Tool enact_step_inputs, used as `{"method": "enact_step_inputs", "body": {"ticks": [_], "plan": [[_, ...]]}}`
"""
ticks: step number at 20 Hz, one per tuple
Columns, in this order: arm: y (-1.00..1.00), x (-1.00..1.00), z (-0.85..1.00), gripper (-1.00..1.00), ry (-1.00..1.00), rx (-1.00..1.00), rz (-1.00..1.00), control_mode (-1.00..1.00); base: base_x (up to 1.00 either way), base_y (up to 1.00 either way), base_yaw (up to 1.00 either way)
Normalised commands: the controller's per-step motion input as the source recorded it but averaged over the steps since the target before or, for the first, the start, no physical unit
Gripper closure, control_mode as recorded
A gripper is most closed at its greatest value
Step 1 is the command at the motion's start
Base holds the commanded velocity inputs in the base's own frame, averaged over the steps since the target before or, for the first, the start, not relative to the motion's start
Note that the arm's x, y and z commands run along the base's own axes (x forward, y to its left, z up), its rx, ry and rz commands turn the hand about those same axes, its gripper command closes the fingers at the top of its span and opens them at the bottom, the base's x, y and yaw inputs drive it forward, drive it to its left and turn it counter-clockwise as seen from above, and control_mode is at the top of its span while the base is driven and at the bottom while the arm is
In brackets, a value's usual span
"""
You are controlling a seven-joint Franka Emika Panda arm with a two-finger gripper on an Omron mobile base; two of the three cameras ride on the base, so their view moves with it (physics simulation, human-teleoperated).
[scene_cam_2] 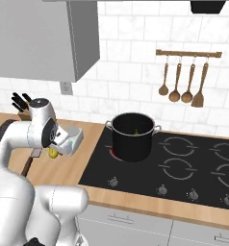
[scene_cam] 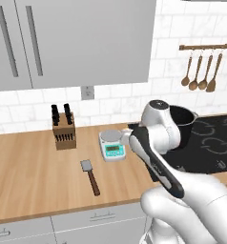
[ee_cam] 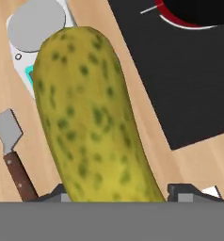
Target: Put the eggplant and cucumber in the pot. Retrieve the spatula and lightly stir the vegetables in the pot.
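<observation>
Cucumber (ee_cam: 92,117) gripped in jaws, held above tabletop (scene_cam: 29,167).
Jaws closed partway on the cucumber's sides, clear of the wood, between kitchen scale (scene_cam: 113,145) and cooktop (scene_cam_2: 184,168). Spatula (scene_cam: 90,176) flat on tabletop near knife block (scene_cam: 64,129). Black pot (scene_cam_2: 132,136) sits on rear-left burner.

Cucumber (ee_cam: 92,117) hides part of the scale (ee_cam: 34,28).

Glossy white arm (scene_cam: 182,190) — rounded shells; dark joints
</observation>
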Motion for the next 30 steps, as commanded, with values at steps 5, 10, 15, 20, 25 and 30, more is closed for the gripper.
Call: {"method": "enact_step_inputs", "body": {"ticks": [5, 10, 15, 20, 25, 30], "plan": [[-1.0, 0.38, 0.95, 1.0, 0.06, 0.06, -0.28, -1.0, 0.0, 0.0, 0.0], [-0.98, 0.97, 0.69, 1.0, 0.06, 0.0, -0.25, -1.0, 0.0, 0.0, 0.0], [-0.71, 1.0, 0.26, 1.0, 0.0, 0.0, -0.14, -1.0, 0.0, 0.0, 0.0], [-0.32, 0.88, -0.07, 1.0, 0.0, 0.0, 0.0, -1.0, 0.0, 0.0, 0.0], [-0.39, 0.61, -0.28, 1.0, 0.0, 0.0, 0.0, -1.0, 0.0, 0.0, 0.0], [-0.32, 0.17, -0.42, 1.0, 0.0, 0.0, 0.0, -1.0, 0.0, 0.0, 0.0]]}}
